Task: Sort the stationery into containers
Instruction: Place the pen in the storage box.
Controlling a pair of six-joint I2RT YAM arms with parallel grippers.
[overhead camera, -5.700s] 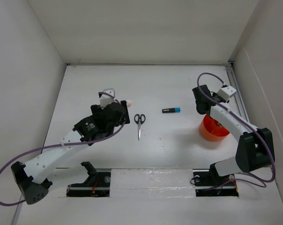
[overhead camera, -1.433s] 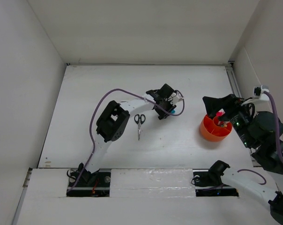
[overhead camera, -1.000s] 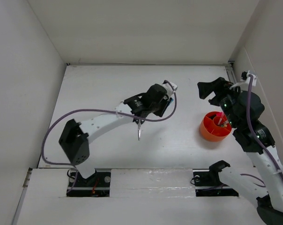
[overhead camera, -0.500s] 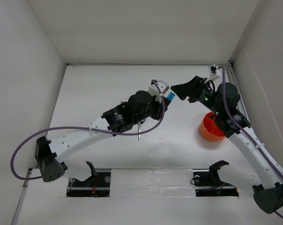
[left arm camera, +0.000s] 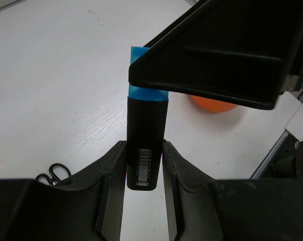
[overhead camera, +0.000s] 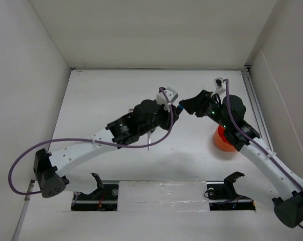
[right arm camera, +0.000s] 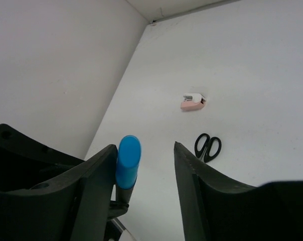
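My left gripper (left arm camera: 143, 146) is shut on the black body of a blue-capped marker (left arm camera: 146, 125), held up off the table. The jaws of my right gripper (right arm camera: 144, 148) stand open on either side of its blue cap (right arm camera: 127, 156). The cap rests against one finger (right arm camera: 99, 175), with a gap to the other. From above the two grippers meet at the marker (overhead camera: 180, 106). Black-handled scissors (right arm camera: 207, 146) and a pink-white mini stapler lie on the table. The orange tub (overhead camera: 222, 141) sits at the right, partly behind the right arm.
White walls close in the table on the left, back and right. The left arm (overhead camera: 116, 134) stretches across the middle and covers part of the scissors (overhead camera: 148, 142). Purple cables loop from both arms.
The right arm swung left from over the tub to the marker's cap, and its jaws are now open wider around it. The left arm gripped the marker and lifted it off the table.
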